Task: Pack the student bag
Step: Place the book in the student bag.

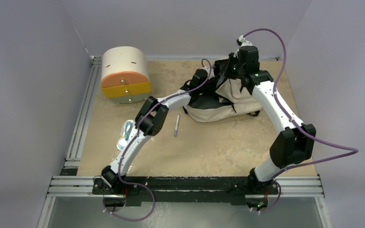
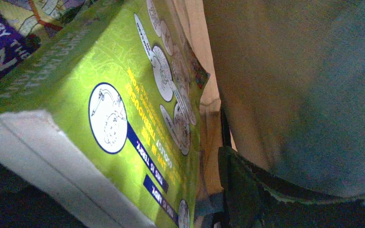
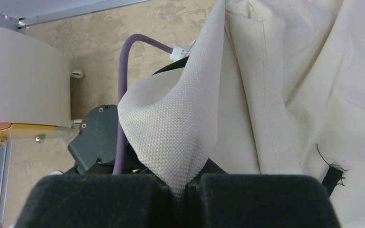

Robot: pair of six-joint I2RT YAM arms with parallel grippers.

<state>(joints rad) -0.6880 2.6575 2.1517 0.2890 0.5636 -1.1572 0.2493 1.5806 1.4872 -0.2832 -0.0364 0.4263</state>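
Note:
The student bag (image 1: 217, 105) is a cream fabric backpack with black straps, lying at the back middle of the table. My right gripper (image 1: 240, 66) is shut on a fold of the bag's woven fabric (image 3: 171, 128) and holds the opening up. My left gripper (image 1: 200, 77) is reaching into the bag's mouth. In the left wrist view a green book (image 2: 138, 118) lies inside the bag between the jaws. One dark finger (image 2: 252, 194) stands to its right with a strip of beige fabric showing between them. The other finger is hidden by the book.
A grey pen (image 1: 176, 126) lies on the table in front of the bag. A small blue and white item (image 1: 127, 133) lies beside the left arm. A cream drawer box with orange and yellow fronts (image 1: 125, 75) stands at the back left, also in the right wrist view (image 3: 24, 80).

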